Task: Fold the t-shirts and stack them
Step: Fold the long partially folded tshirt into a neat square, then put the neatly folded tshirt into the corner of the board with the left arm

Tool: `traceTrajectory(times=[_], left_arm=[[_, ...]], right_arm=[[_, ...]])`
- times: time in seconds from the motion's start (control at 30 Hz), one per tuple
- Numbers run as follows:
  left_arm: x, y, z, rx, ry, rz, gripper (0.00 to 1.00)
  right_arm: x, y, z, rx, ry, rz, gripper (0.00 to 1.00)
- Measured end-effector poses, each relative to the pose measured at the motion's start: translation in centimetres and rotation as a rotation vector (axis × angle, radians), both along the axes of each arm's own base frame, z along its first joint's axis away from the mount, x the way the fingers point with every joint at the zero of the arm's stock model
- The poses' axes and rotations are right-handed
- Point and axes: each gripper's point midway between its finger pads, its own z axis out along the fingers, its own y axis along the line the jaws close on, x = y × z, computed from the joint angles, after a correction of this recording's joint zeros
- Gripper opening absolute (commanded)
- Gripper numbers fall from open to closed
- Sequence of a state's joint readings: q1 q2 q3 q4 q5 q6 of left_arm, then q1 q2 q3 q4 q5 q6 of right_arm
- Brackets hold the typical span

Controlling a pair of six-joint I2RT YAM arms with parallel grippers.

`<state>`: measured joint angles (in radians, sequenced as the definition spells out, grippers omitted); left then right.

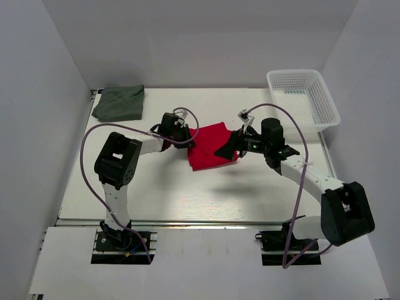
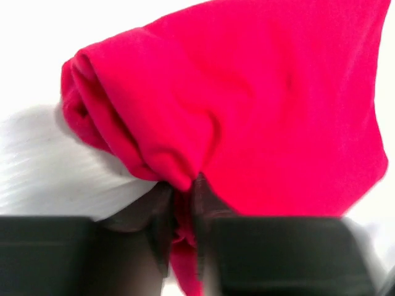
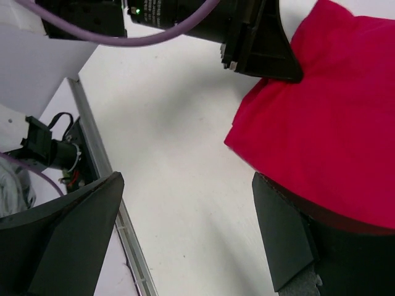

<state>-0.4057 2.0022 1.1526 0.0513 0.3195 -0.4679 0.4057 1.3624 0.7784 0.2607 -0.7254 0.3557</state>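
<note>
White table (image 1: 156,194): red shirt (image 1: 209,153) at centre, fold step in hand.
Left gripper (image 1: 189,135) pinches the shirt's left edge, fingers nearly closed; right gripper (image 1: 225,152) stands wide open at its right edge, holding nothing. Bare table in front; grey-green shirt (image 1: 120,103) upper left, basket (image 1: 294,72) upper right.

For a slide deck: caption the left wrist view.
Left gripper pinching a bunched fold of the red t-shirt over the white table.

My left pincer (image 2: 183,216) is a dark blur, cut off below; the red shirt (image 2: 278,111) overruns the top edge.
</note>
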Motion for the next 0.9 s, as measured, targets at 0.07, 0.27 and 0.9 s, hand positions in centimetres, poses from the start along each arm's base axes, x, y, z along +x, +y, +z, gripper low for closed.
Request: traceTrajectory(times=[0.07, 0.27, 0.9], left_arm=[[0.1, -0.4, -0.1, 0.025, -0.023, -0.005, 0.09], [0.8, -0.4, 0.2, 0.116, -0.068, -0.014, 0.00], [10.1, 13.1, 10.0, 0.793, -0.391, 0.071, 0.00]], right_arm=[[-0.2, -0.7, 0.4, -0.022, -0.027, -0.037, 0.90], [-1.1, -3.5, -0.1, -0.097, -0.067, -0.163, 0.90], [-1.1, -7.5, -3.2, -0.266, -0.035, -0.346, 0.90]])
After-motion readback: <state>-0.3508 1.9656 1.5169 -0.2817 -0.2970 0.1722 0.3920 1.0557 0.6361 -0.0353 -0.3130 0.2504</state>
